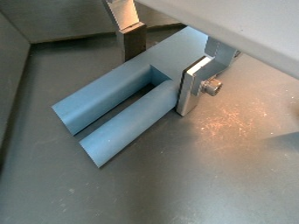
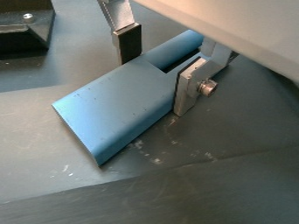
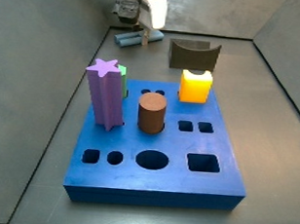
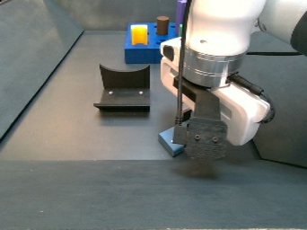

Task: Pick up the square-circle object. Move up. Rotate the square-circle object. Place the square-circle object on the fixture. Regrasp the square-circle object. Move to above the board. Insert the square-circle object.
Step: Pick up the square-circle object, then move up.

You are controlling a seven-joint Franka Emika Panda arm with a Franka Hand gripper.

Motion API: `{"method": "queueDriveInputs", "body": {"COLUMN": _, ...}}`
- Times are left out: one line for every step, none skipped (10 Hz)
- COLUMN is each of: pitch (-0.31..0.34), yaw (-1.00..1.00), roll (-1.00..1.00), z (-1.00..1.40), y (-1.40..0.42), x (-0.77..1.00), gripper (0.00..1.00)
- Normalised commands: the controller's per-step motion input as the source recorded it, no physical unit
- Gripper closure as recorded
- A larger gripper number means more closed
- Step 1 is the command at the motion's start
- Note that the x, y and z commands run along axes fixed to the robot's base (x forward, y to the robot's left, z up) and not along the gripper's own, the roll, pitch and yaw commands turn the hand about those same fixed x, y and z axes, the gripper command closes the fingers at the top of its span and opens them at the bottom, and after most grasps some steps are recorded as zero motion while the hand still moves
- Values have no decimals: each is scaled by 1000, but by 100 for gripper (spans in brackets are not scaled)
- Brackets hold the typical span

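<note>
- Square-circle object: one, a slim grey-blue peg lying flat on the grey floor, its middle between the fingers in both wrist views
- Gripper: one, down at the floor over the peg; one silver finger lies against the peg's side, the dark pad of its partner stands at the opposite side, and they press it
- Fixture: one, dark, on the floor near the gripper, apart from the peg
- Board: one blue slab, well apart from the peg
- On the board: one purple star peg, one brown cylinder, one yellow block
</note>
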Motion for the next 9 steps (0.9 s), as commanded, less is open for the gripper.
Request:
{"method": "queueDriveInputs", "body": {"pitch": 0, "yaw": 0, "roll": 0, "z": 0, "y": 0, "x": 0, "gripper": 100}}
{"method": "queueDriveInputs", "body": {"pitch": 0, "yaw": 0, "roll": 0, "z": 0, "y": 0, "x": 0, "gripper": 100}}
{"method": "queueDriveInputs", "body": {"pitch": 0, "yaw": 0, "roll": 0, "z": 0, "y": 0, "x": 0, "gripper": 100}}
{"method": "queueDriveInputs", "body": {"pitch": 0, "yaw": 0, "roll": 0, "z": 0, "y": 0, "x": 0, "gripper": 100}}
{"method": "queueDriveInputs", "body": {"pitch": 0, "yaw": 0, "roll": 0, "z": 0, "y": 0, "x": 0, "gripper": 100}}
{"method": "queueDriveInputs", "body": {"pitch": 0, "yaw": 0, "roll": 0, "z": 0, "y": 0, "x": 0, "gripper": 100}}
{"method": "queueDriveInputs", "body": {"pitch": 0, "yaw": 0, "roll": 0, "z": 833, "y": 0, "x": 0, "gripper": 100}}
{"method": "queueDriveInputs", "body": {"pitch": -9, "yaw": -21, "roll": -3, "z": 853, "y": -44, "x": 22, "gripper": 100}}
{"method": "queueDriveInputs", "body": {"pitch": 7, "yaw": -18, "roll": -10, "z": 733, "y": -54, "x": -13, "gripper": 100}}
